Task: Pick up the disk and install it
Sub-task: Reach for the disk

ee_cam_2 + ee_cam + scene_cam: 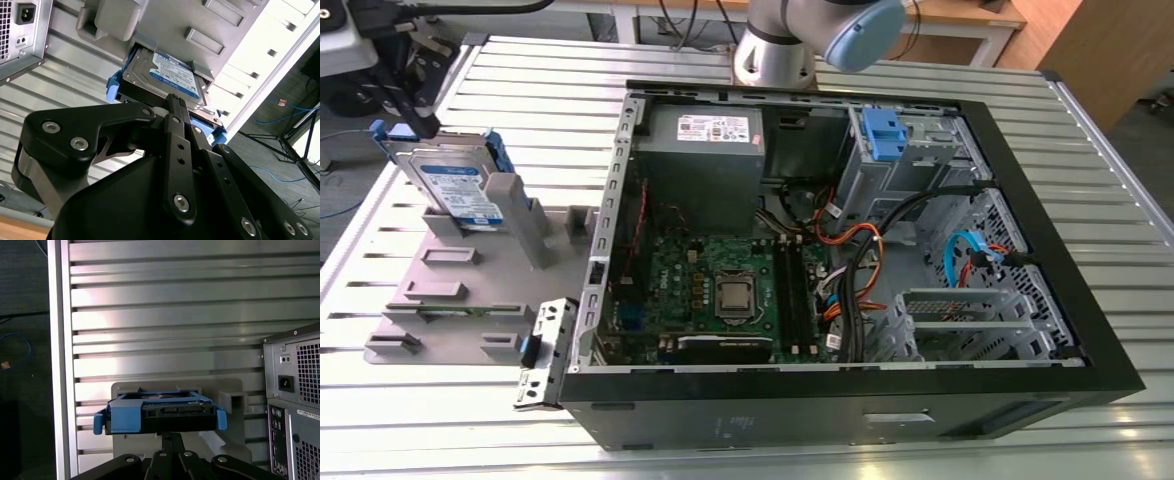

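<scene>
Seemingly end effector (175,102) sits at disk (172,75) edge in grey stand (447,290); not clamped. Best grip blue frame (127,417) squarely, lift straight up.

Tool and disk, each partly out of sight

In the exterior view the tool (414,115) is cut off by the picture's top left corner, and where it meets the disk (456,188) cannot be told. The posts of the grey holder (454,300), by the surface's (1067,130) edge, hide the disk's lower part. In the second wrist view the tool's body covers the disk's near edge.
</scene>
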Controlling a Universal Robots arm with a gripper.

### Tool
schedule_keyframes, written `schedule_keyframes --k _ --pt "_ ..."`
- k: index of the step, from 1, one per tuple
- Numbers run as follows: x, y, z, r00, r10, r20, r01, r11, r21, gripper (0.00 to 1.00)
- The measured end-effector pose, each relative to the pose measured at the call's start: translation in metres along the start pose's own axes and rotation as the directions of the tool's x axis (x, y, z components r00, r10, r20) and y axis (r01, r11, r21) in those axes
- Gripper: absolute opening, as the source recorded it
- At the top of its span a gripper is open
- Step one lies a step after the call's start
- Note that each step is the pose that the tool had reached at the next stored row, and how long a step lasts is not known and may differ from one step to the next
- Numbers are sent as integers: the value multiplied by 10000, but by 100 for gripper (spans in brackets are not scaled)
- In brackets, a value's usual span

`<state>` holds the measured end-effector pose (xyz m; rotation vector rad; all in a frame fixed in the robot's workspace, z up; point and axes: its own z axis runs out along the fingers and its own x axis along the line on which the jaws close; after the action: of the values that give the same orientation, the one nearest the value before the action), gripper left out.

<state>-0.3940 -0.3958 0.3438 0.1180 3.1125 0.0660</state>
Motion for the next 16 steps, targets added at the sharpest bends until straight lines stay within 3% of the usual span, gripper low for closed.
schedule_keyframes --k 16 --pt "96 93 88 10000 -1 0 1 10000 0 11"
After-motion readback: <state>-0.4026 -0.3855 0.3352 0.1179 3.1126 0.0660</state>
